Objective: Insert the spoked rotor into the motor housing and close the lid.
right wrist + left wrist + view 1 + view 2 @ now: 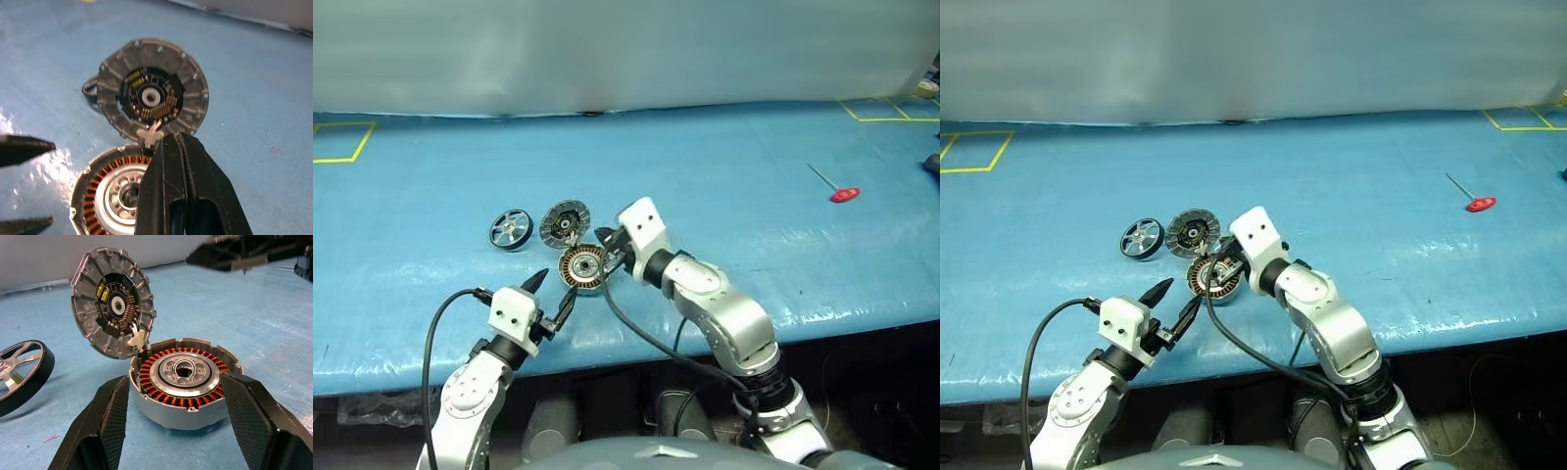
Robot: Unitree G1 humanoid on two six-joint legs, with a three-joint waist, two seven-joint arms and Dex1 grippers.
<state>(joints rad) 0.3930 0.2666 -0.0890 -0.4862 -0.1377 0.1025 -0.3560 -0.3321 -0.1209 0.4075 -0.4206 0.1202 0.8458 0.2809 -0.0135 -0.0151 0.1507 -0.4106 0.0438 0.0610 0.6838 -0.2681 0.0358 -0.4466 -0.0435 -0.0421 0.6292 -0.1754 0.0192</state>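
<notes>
**Lid open, rotor not yet picked up**

Your spoked rotor (510, 230) lies on the counter (734, 196), just left of the propped-up lid (565, 222). The left gripper (553, 294) is open before the motor housing (183, 382); the right gripper (183, 186) is closed and empty. Next, you should fetch the rotor.

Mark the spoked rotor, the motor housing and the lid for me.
spoked rotor (510, 230), left eye view, on its silver hub.
motor housing (182, 375), left wrist view, on the silver centre inside the copper windings.
lid (151, 96), right wrist view, on the dark centre of its inner face.
</notes>
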